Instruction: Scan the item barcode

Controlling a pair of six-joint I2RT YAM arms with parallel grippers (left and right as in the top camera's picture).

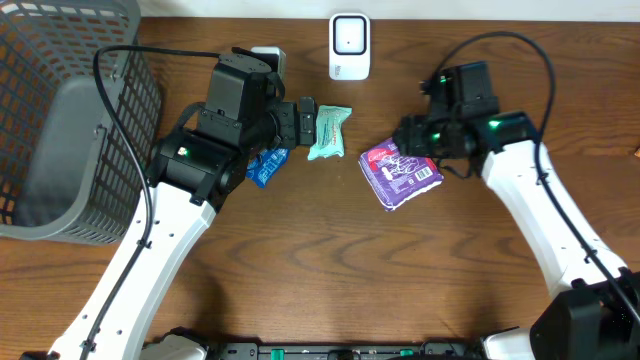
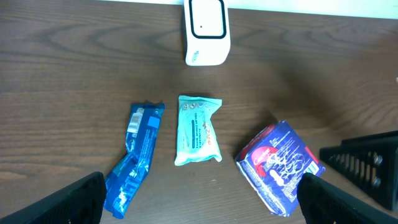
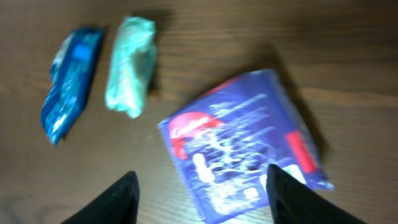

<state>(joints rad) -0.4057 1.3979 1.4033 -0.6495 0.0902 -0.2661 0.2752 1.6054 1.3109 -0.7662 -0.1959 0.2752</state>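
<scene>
Right gripper [image 3: 202, 175] jaws apart; I see purple pack [image 3: 242, 143] flat on table [image 1: 330, 270] beneath them (wrist view blurred, contact unclear). Left gripper [image 2: 202, 182] jaws wide apart, above table by teal pack [image 1: 328, 132]. Overhead: purple pack at 5 o'clock of white scanner [image 1: 349, 45]; teal pack at its 6 o'clock, blue pack [image 1: 266, 165] beyond.

Dark brown wood-grain desk [image 1: 330, 260] fills the view under soft, even light. A grey wire basket [image 1: 140, 90] sits over its left edge. Beyond the far edge runs a pale strip [image 1: 500, 8].
</scene>
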